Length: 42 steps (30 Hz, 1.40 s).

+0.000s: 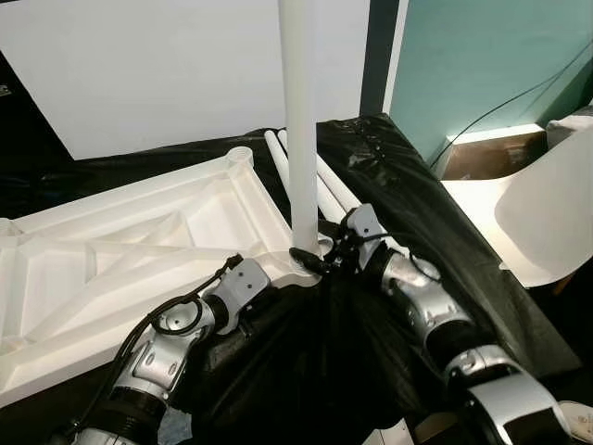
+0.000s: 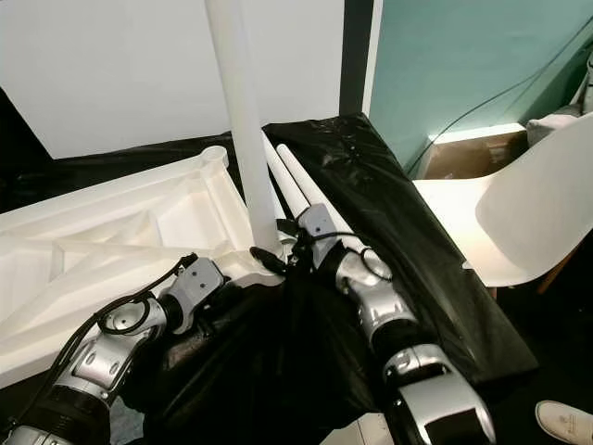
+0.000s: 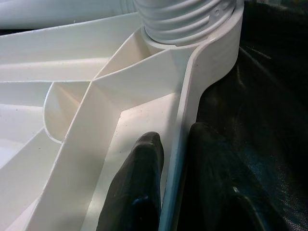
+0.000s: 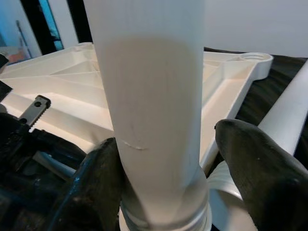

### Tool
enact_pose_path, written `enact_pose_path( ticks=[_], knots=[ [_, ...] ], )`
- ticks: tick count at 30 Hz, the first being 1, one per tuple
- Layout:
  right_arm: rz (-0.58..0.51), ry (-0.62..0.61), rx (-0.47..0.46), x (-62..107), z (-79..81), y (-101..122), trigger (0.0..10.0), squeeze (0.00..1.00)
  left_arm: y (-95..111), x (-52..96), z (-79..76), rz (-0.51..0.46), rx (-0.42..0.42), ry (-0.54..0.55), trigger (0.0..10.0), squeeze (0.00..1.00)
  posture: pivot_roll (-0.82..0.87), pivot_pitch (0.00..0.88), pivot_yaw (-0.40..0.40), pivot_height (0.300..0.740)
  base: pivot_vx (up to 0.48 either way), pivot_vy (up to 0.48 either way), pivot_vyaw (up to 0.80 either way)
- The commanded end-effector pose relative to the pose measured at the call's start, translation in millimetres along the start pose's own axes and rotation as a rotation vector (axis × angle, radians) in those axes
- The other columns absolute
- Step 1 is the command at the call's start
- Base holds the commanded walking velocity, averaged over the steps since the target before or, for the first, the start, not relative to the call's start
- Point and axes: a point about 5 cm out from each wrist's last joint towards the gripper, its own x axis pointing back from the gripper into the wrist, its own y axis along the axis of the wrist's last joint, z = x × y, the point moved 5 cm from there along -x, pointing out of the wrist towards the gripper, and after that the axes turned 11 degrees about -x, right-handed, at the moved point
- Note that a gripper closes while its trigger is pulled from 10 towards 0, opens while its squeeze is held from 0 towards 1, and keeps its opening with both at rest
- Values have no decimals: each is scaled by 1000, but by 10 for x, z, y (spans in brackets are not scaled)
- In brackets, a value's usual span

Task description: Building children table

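The white tabletop (image 1: 139,250) is lying underside up on black plastic sheeting (image 1: 408,195), running off the view's left edge, with a white chair (image 2: 528,213) crowding the right. A white leg (image 1: 301,120) is standing upright in the near corner socket, its top cut off. Two spare legs (image 2: 296,181) are lying flat behind it. The left gripper (image 3: 171,192) is pinching the tabletop's rim wall. The right gripper (image 4: 163,173) is straddling the leg's base, one finger (image 4: 260,173) looking slightly apart.

White chair (image 2: 533,218) and cardboard box (image 2: 463,153) beside teal wall (image 2: 463,56).
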Motion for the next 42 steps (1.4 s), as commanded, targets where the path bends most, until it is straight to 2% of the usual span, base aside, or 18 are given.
enact_pose_path(
  ticks=[1, 14, 16, 17, 18, 19, 21, 23, 25, 27, 29, 34, 35, 37, 38, 39, 40, 42],
  knots=[
    [38, 4, -5, 52, -85, -5, 0, 0, -192, 23, -318, 47, 35, -152, 10000, 0, 17, 0, 40, 740, 0, 0, 0],
    [82, 47, -90, 106, -95, -96, 0, 0, -204, 48, -319, 56, 28, -151, 10000, 0, 25, 0, 35, 740, 0, 0, 0],
    [56, 3, -161, 113, -52, -168, 0, 0, -208, 44, -321, 59, 29, -146, 10000, 0, 31, 0, 27, 740, 0, 0, 0],
    [4, -107, -191, 108, -36, -222, 0, 0, -204, 39, -321, 57, 33, -141, 10000, 0, 35, 0, 18, 740, 0, 0, 0],
    [4, -107, -191, 108, -36, -222, 0, 0, -204, 39, -321, 57, 33, -141, 10000, 0, 35, 0, 18, 740, 0, 0, 0],
    [-32, -190, -211, 119, -31, -255, 0, 0, -201, 35, -320, 56, 36, -137, 10000, 0, 35, 0, 18, 740, 0, 0, 0],
    [-145, -367, -193, 183, 13, -239, 0, 0, -196, 35, -333, 55, 39, -135, 10000, 0, 41, 0, 23, 740, 0, 0, 0],
    [-189, -461, -167, 247, 26, -214, 0, 0, -196, 40, -352, 54, 43, -142, 10000, 0, 38, 0, 26, 740, 0, 0, 0],
    [-190, -484, -162, 267, 7, -214, 0, 0, -196, 43, -359, 53, 43, -145, 10000, 0, 35, 0, 26, 740, 0, 0, 0],
    [-174, -561, -155, 365, -142, -246, 0, 0, -207, 54, -364, 55, 43, -150, 10000, 0, 33, 0, 28, 740, 0, 0, 0],
    [-172, -576, -151, 393, -174, -252, 0, 0, -212, 60, -365, 56, 43, -151, 10000, 0, 30, 0, 29, 740, 0, 0, 0],
    [-134, -547, -155, 381, -82, -318, 0, 0, -214, 64, -342, 57, 47, -147, 10000, 0, 28, 0, 32, 740, 0, 0, 0],
    [-117, -524, -158, 345, -34, -337, 4235, 0, -216, 62, -338, 58, 52, -145, 10000, 0, 28, 0, 32, 740, 0, 0, 0],
    [-107, -509, -160, 320, -7, -347, 4235, 0, -217, 60, -335, 59, 55, -144, 10000, 0, 24, 0, 36, 740, 0, 0, 0],
    [-98, -480, -158, 290, 17, -347, 10000, 157, -221, 57, -338, 61, 54, -146, 10000, 0, 25, 0, 35, 740, 0, 0, 0],
    [-98, -480, -158, 290, 17, -347, 10000, 157, -221, 57, -338, 61, 54, -146, 10000, 0, 25, 0, 35, 740, 0, 0, 0],
    [-99, -447, -166, 267, 34, -332, 10000, 1000, -221, 54, -337, 62, 54, -147, 10000, 0, 25, 0, 34, 740, 0, 0, 0],
    [-91, -380, -162, 236, 52, -303, 10000, 1000, -219, 52, -332, 61, 53, -146, 10000, 0, 23, 0, 34, 740, 0, 0, 0]
  ],
)
